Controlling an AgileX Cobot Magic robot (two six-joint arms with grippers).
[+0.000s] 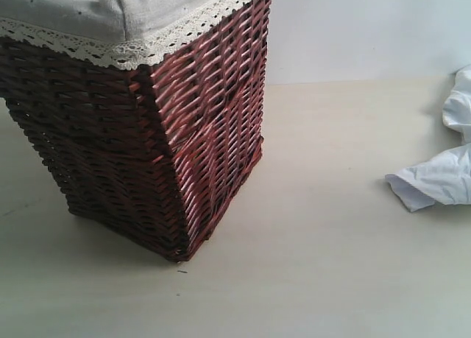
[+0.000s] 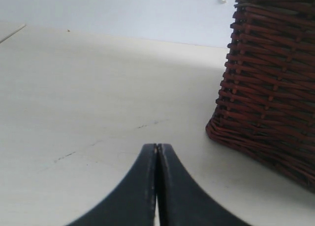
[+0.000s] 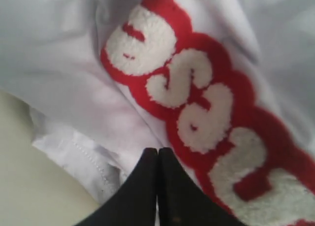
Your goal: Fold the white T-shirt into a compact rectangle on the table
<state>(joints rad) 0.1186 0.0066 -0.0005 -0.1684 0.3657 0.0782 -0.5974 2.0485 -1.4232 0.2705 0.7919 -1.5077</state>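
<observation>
The white T-shirt (image 1: 441,177) lies crumpled at the right edge of the table (image 1: 331,242), partly cut off by the frame. In the right wrist view the T-shirt (image 3: 59,63) fills the picture, its fuzzy white lettering (image 3: 197,103) outlined in red. My right gripper (image 3: 158,149) is shut with its tips above the cloth beside the letters, near a stitched hem. My left gripper (image 2: 157,146) is shut on nothing and hangs over bare table (image 2: 88,98), apart from the shirt. Neither arm shows in the exterior view.
A tall brown wicker basket (image 1: 147,132) with a grey liner and white lace edging stands at the left of the table. The same basket (image 2: 270,78) is close beside my left gripper. Pale wall runs behind the table.
</observation>
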